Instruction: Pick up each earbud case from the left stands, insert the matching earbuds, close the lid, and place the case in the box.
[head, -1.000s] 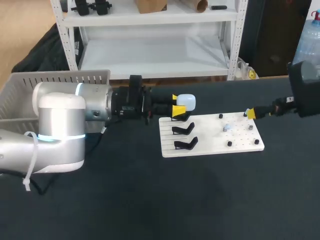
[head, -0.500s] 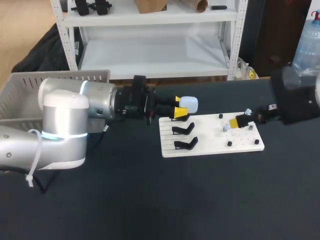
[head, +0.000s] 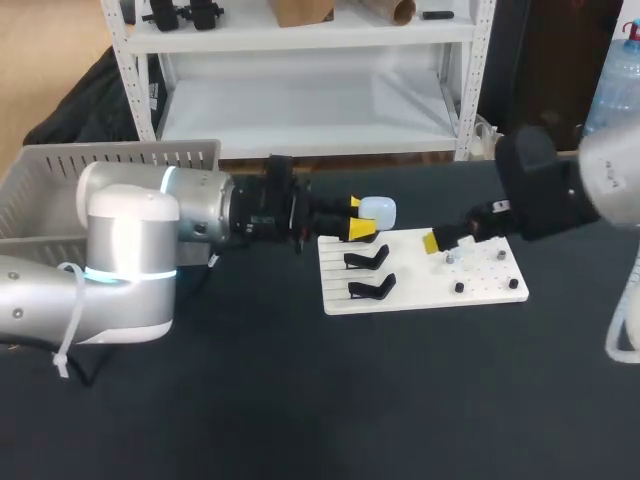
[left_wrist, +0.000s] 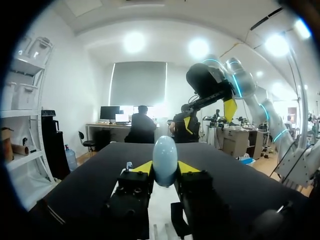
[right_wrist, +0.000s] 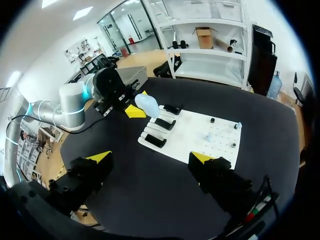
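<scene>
Left gripper (head: 356, 216) is clamped on the pale-blue case (head: 378, 210), held above the board's (head: 420, 290) far-left corner, over the stands (head: 367, 259). Right gripper (right_wrist: 151, 157) is wide and empty, above the board's peg side. Looks like the earbud-insertion step. Next: right needs a fine descent onto an earbud (head: 452, 256). Table is open around the board; box (head: 60, 160) is well left of it.

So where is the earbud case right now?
In the head view the earbud case is near the middle, clamped in the left pincer, at the white board's far left corner, just beyond the black stands.
</scene>
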